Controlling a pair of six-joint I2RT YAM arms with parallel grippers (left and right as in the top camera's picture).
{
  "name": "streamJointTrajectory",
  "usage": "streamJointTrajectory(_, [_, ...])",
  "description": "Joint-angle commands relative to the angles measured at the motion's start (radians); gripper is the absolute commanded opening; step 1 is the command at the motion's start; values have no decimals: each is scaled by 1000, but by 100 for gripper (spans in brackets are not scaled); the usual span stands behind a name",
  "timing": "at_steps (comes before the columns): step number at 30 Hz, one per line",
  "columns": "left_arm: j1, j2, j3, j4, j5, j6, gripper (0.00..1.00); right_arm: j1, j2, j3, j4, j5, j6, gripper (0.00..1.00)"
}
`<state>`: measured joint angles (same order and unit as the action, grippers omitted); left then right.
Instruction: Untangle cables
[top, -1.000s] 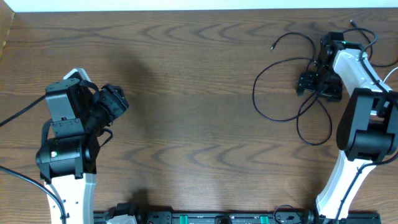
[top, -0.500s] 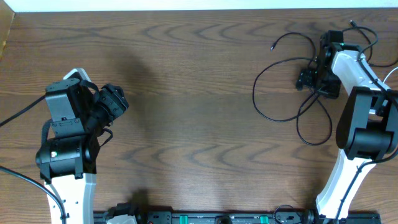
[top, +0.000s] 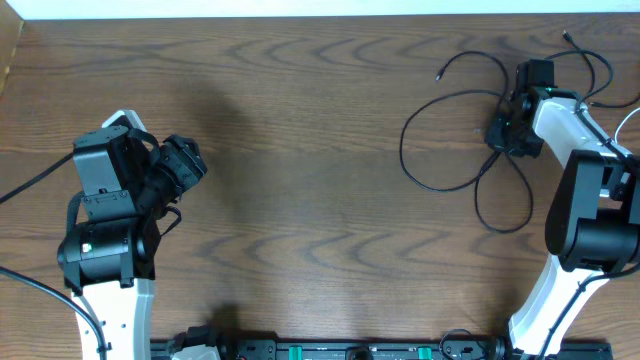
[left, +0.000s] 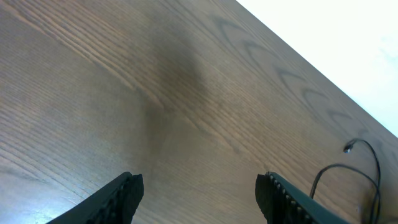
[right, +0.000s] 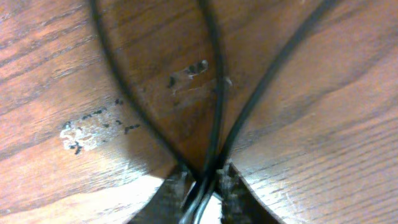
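Thin black cables (top: 403, 150) lie in loose loops at the table's far right, with a small plug end (top: 438, 75) pointing left. My right gripper (top: 506, 130) is down among them, shut on a pinch of black strands (right: 214, 93) that fan out from between its fingertips (right: 205, 182). My left gripper (top: 190, 160) hovers over bare wood at the left, open with nothing between its fingers (left: 199, 193). A curl of cable with its plug (left: 348, 148) shows far off in the left wrist view.
The brown wooden table (top: 300, 150) stretches between the arms. Small dark and white marks (right: 81, 127) spot the wood near the right gripper. The thick arm wire (top: 30, 185) runs off the left edge. A white wall borders the far edge (top: 300, 8).
The right gripper has closed on the black strands. It shifted slightly toward the far edge, and the big loop moved a little to the left. The left arm stayed still.
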<state>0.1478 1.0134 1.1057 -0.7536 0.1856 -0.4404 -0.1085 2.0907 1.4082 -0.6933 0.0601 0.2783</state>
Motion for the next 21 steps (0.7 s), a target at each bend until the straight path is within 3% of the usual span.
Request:
streamJointTrajectory(1, [3, -2, 9, -2, 9, 17, 64, 3, 116, -100, -22, 8, 5, 2])
streamJointTrajectory(11, [3, -2, 9, -5, 9, 17, 64, 2, 64, -37, -126, -68, -11, 1])
streamJointTrajectory(15, [3, -2, 9, -9, 9, 17, 64, -7, -33, 114, -246, -70, -57, 1])
streamJointTrajectory(21, [3, -2, 9, -9, 8, 21, 64, -92, -180, 485, -406, -62, -128, 1])
